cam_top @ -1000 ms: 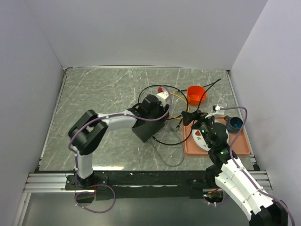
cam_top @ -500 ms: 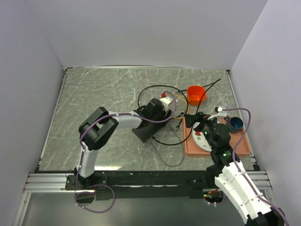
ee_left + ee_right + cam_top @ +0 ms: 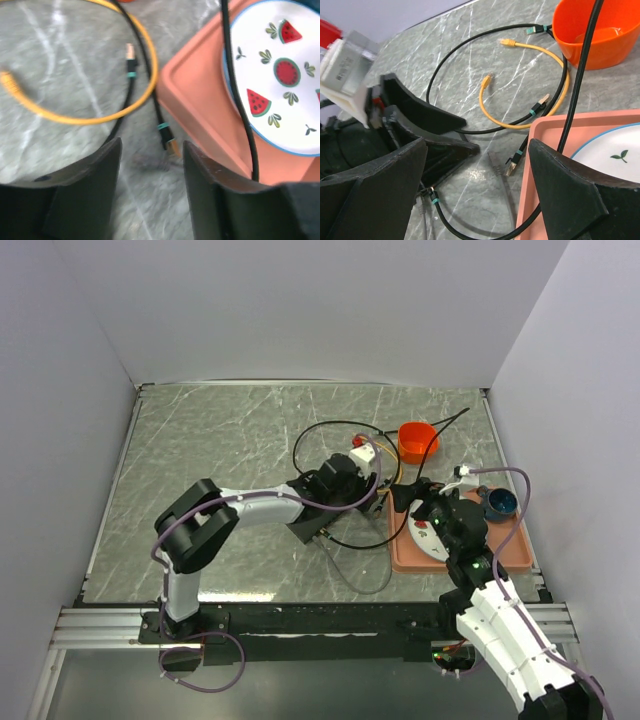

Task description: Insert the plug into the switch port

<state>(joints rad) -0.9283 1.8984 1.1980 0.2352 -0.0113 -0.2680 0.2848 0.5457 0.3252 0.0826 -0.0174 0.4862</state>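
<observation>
I saw my left gripper (image 3: pixel 151 150) open and empty over a cable plug (image 3: pixel 172 146) just beside the orange tray (image 3: pixel 200 100), with my right gripper (image 3: pixel 477 145) likewise open and empty.

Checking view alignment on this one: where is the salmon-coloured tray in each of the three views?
Top external: the tray is right of centre, just below mid-height.
Left wrist: the tray fills the right side, one rounded corner pointing left.
Right wrist: the tray sits in the lower right.
Shared landmark: the watermelon-print plate lying in it.
</observation>
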